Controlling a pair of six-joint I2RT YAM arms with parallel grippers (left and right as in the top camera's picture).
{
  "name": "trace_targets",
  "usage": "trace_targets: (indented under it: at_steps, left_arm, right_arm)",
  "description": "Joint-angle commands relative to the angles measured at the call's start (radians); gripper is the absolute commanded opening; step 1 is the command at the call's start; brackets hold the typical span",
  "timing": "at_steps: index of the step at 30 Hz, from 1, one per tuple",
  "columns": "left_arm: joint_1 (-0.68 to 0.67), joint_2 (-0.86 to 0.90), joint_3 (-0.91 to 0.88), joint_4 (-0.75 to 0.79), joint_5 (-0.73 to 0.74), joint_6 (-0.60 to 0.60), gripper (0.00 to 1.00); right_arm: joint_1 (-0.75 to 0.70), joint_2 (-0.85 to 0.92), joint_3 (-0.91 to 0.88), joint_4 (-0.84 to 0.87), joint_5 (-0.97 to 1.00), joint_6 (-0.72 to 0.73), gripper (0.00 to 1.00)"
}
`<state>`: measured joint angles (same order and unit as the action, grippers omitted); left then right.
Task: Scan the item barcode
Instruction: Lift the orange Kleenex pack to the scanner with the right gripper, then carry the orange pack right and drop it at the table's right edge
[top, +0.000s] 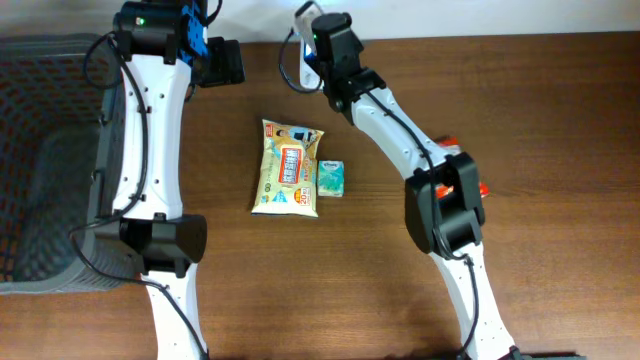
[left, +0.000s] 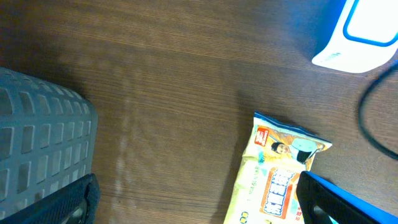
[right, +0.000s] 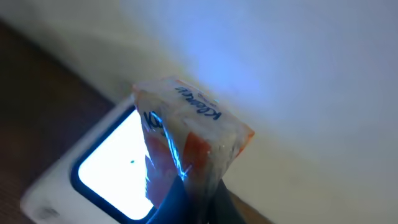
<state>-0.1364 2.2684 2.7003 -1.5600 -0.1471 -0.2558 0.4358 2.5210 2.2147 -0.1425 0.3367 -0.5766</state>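
R pincer (right: 189, 208) clamps tissue pack (right: 199, 130), fingertips cut off; scanner (right: 106, 168) partly hidden. L pincer (left: 199, 205) wide open.

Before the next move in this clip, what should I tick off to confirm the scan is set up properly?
1. Right pincer shut on the held packet: ok.
2. Held packet raised in front of the lit window of the scanner: ok.
3. Barcode turned toward that window: cannot tell, as no barcode shows in any view.
4. Left pincer open, holding nothing, and away from the scanner: ok.
5. Yellow packet and green pack lying flat on the table, apart from both arms: ok.
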Motion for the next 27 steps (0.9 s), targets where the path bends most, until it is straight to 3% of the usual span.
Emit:
trace_targets:
  at_steps: [1, 3, 6, 11, 14, 16, 20, 25, 26, 27]
  left_arm:
    - [0.0, -0.002, -0.003, 0.002, -0.007, -0.009, 0.99]
    - [0.0, -0.002, -0.003, 0.002, -0.007, -0.009, 0.99]
    - [0.0, -0.002, -0.003, 0.002, -0.007, -0.009, 0.99]
    - [0.0, -0.002, -0.003, 0.002, -0.007, -0.009, 0.99]
    - [0.0, -0.002, -0.003, 0.002, -0.007, -0.009, 0.99]
    - [0.0, -0.002, -0.003, 0.002, -0.007, -0.009, 0.99]
    - [0.0, -0.002, -0.003, 0.002, -0.007, -0.009, 0.99]
    - [0.0, -0.002, -0.003, 0.002, -0.007, -0.009, 0.99]
    - [0.0, -0.002, -0.003, 0.002, -0.007, -0.009, 0.99]
    - [0.0, -0.002, -0.003, 0.002, -0.007, -0.009, 0.99]
  right_arm:
    - [0.011, 0.022, 0.011, 0.01, 0.024, -0.134, 0.04]
    - [0.01, 0.021, 0.013, 0.017, 0.1, -0.122, 0.04]
    - [-0.032, -0.013, 0.107, -0.021, 0.245, 0.066, 0.04]
    - [-0.31, -0.059, 0.349, -0.539, 0.281, 0.49, 0.04]
    - [-0.52, -0.058, 0.351, -0.829, 0.326, 0.716, 0.04]
    - [-0.647, -0.058, 0.346, -0.928, 0.324, 0.777, 0.04]
    - [-0.866, -0.055, 0.258, -0.957, 0.207, 0.777, 0.04]
    - [-1.048, -0.054, -0.003, -0.793, 0.116, 0.777, 0.07]
    - [-1.075, -0.054, -0.034, -0.794, 0.1, 0.777, 0.99]
    - [-1.083, -0.061, -0.026, -0.814, 0.101, 0.776, 0.99]
